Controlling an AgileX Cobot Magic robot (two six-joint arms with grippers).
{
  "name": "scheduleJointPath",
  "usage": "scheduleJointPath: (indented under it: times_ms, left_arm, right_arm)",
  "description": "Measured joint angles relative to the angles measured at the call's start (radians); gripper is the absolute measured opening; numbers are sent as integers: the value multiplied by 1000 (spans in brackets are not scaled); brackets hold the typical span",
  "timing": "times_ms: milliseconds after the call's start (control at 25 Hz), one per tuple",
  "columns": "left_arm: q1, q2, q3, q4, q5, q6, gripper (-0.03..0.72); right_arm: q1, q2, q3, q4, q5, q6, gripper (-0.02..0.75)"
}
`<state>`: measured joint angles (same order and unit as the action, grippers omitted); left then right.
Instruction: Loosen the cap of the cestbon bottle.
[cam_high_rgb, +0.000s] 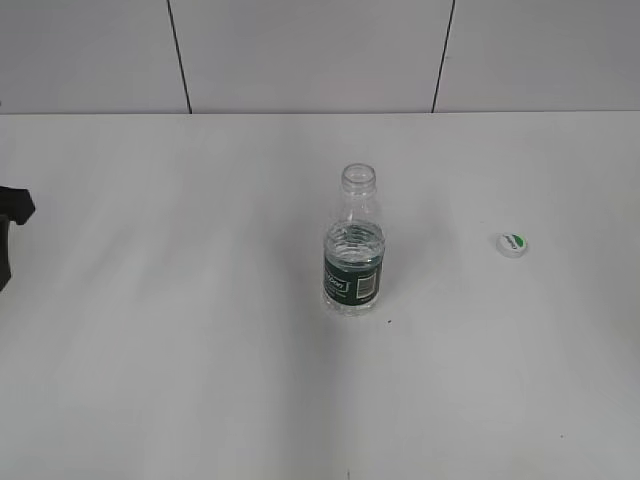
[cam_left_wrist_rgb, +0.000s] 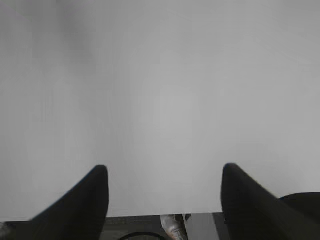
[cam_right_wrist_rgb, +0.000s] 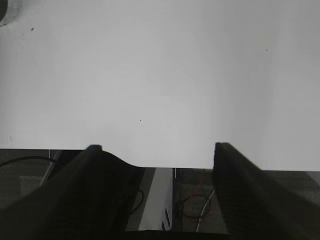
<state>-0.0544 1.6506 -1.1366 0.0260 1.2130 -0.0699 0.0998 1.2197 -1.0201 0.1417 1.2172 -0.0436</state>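
The cestbon bottle stands upright near the middle of the bench, its neck bare. The cap lies flat on the bench, well apart to the right of the bottle. So the loosening looks done; a good finish is to keep both arms clear of the bottle.

The left end effector and the right end effector each have fingers spread apart and hold nothing, above the bench's near edge.

The bench is plain white; behind it is a pale panelled wall with dark seams.
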Motion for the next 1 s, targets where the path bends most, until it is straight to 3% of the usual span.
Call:
scheduleJointPath:
  times_ms: [480, 680, 1000]
  left_arm:
    - [0, -505, 167, 23, -86, 5, 426]
    - [0, -780, 323, 12, -157, 78, 426]
    - [0, -1284, 574, 72, -153, 94, 426]
  right_arm:
    - [0, -592, 96, 2, 5, 1, 517]
    - [0, -776, 160, -2, 5, 1, 517]
    - [0, -952, 376, -87, 6, -4, 517]
